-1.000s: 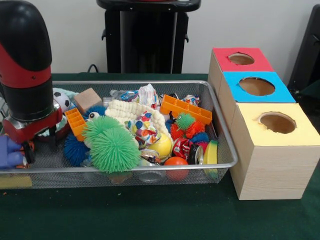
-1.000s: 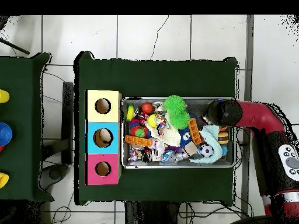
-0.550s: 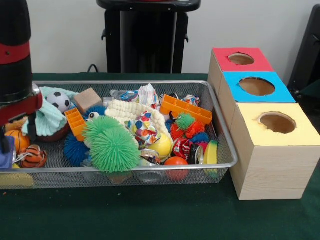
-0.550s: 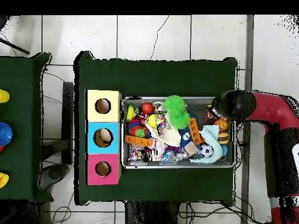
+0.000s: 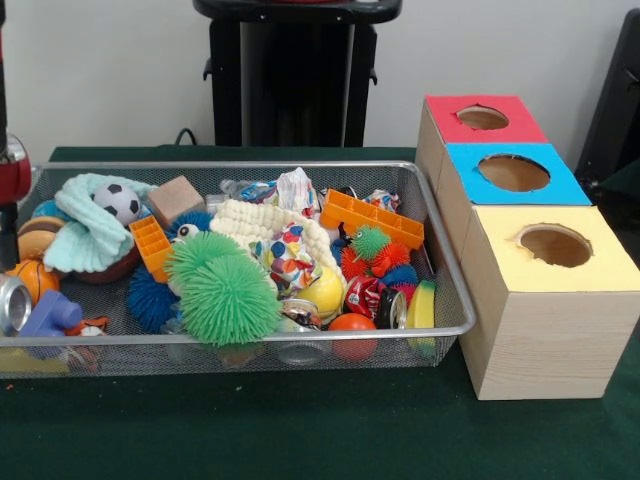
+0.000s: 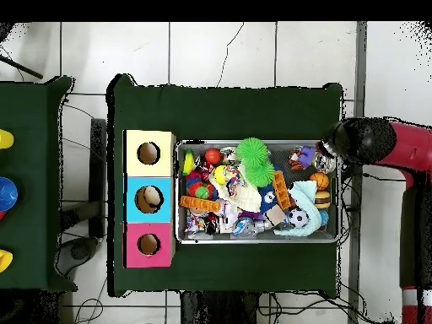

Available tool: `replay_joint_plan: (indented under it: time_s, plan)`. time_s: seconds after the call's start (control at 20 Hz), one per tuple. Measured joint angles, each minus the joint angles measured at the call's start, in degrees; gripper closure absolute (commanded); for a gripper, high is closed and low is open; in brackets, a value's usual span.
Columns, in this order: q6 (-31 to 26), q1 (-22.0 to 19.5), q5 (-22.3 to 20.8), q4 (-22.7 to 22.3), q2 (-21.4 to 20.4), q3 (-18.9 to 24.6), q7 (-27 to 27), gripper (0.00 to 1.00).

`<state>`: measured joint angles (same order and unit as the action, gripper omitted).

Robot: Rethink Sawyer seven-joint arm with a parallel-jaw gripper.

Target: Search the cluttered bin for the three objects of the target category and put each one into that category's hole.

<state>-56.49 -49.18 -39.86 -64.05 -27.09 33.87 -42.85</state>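
The wire mesh bin [image 5: 440,255] [image 6: 341,198] is packed with toys. In it I see a big green spiky ball [image 5: 225,290] [image 6: 251,152], an orange ridged block [image 5: 372,217], a soccer ball [image 5: 119,202] on a teal cloth [image 5: 85,235], a wooden cube [image 5: 175,198] and a purple block [image 5: 48,314]. To the right of the bin stand three boxes with round holes: red [image 5: 483,118] [image 6: 148,245], blue [image 5: 513,172] [image 6: 148,198] and yellow [image 5: 555,245] [image 6: 148,153]. My gripper [image 5: 8,205] [image 6: 339,145] shows only at the picture's left edge, over the bin's end wall.
A silver can [image 5: 10,304] and an orange ball [image 5: 35,280] lie beside the purple block. A blue spiky ball [image 5: 150,298], yellow ball [image 5: 325,292], red ball [image 5: 352,325] and small spiky balls [image 5: 375,250] crowd the front. Something pale sits in the blue box's hole.
The arm has drawn out of the bin's end toward the edge, uncovering the teal cloth, orange ball, silver can and purple block there.
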Motion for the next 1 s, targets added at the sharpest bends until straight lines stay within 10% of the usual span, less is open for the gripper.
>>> replay_joint_plan:
  time_s: [1.0]
  plan:
    - [2.8,-0.12,-0.19,-4.18,-4.78,-1.04,0.0,0.0]
